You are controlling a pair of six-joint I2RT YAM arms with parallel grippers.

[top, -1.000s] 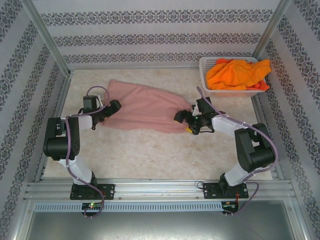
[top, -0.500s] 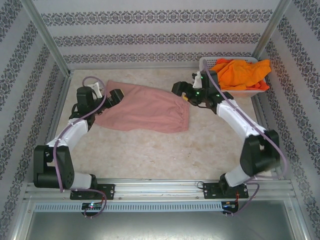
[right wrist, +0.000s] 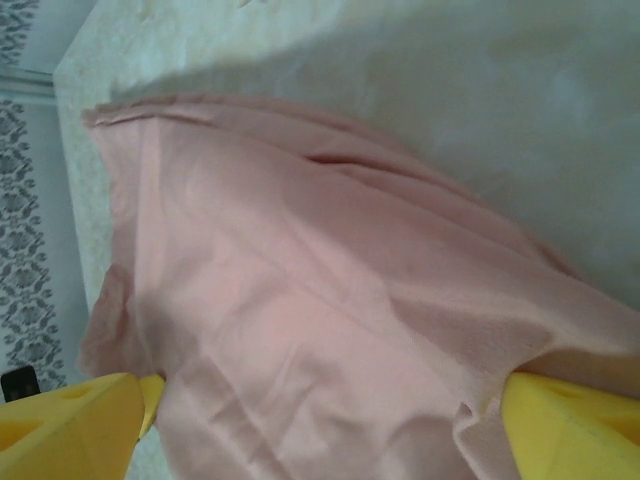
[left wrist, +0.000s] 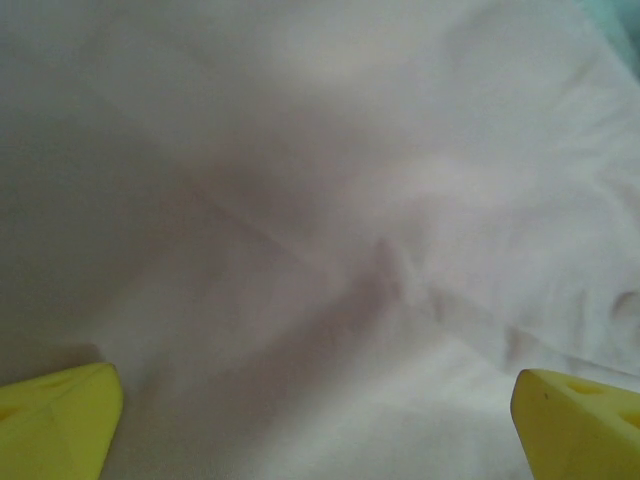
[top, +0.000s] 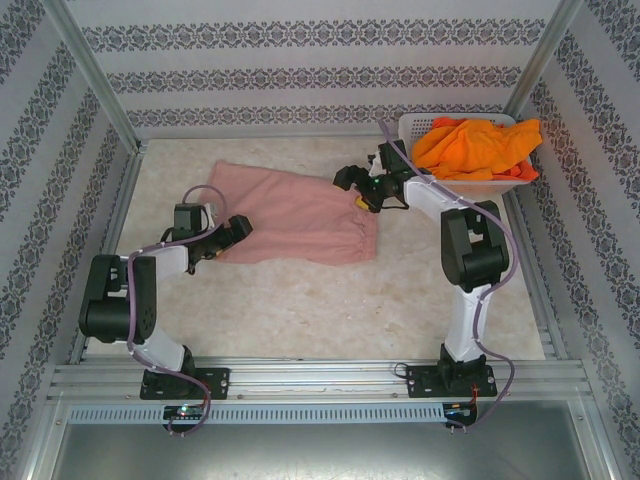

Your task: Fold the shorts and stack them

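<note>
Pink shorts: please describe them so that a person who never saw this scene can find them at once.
Start from the pale table and look at its far half. The pink shorts lie spread out there, left of the white basket. Unlike the orange cloth heaped in that basket, they are dusty pink and rest on the table itself.

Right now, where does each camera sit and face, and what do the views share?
Top external: above and behind the bases, looking down on the table; both arms, left gripper and right gripper show.
Left wrist: close above the pink shorts, facing down; its yellow fingertips wide apart.
Right wrist: low over the shorts' edge, facing across them; yellow fingertips wide apart.
Shared: the pink shorts.
</note>
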